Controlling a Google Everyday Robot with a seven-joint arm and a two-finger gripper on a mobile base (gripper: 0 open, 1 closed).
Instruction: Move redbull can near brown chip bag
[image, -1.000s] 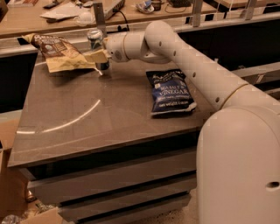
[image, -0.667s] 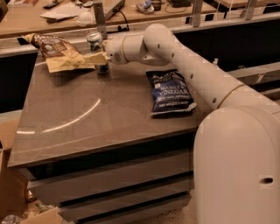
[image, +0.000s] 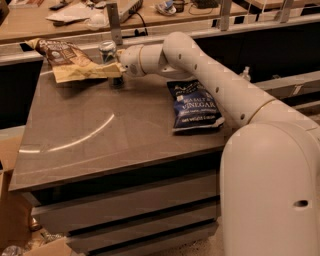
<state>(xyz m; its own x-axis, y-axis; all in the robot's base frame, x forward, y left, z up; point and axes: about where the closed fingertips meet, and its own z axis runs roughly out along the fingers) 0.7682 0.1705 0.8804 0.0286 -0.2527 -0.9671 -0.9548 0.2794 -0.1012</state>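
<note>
- The pincer is at the far left end of the table, right at the redbull can. Whether it is clamped on the can or slack cannot be told from here.
- The redbull can stands upright at the back of the table, just beside the tan lower edge of the brown chip bag, which seems to touch or overlap the pincer's tip.
- Judged from this, the can is about where it belongs, and the step in hand is the set-down and release.
- To do it well, the can's base should sit flat on the table before the hold is let go. The opening should be slow, and the retreat should go back along the arm, away from the bag, so nothing catches the crinkled edge or tips the slim can.
- Writing: the dark blue bag, lying flat well to the right, reads "VINEGAR" in pale capitals, with smaller lines above that are hard to make out.
- The brown chip bag has a pale label, but its text is not legible. No lettering can be read on the can.
</note>
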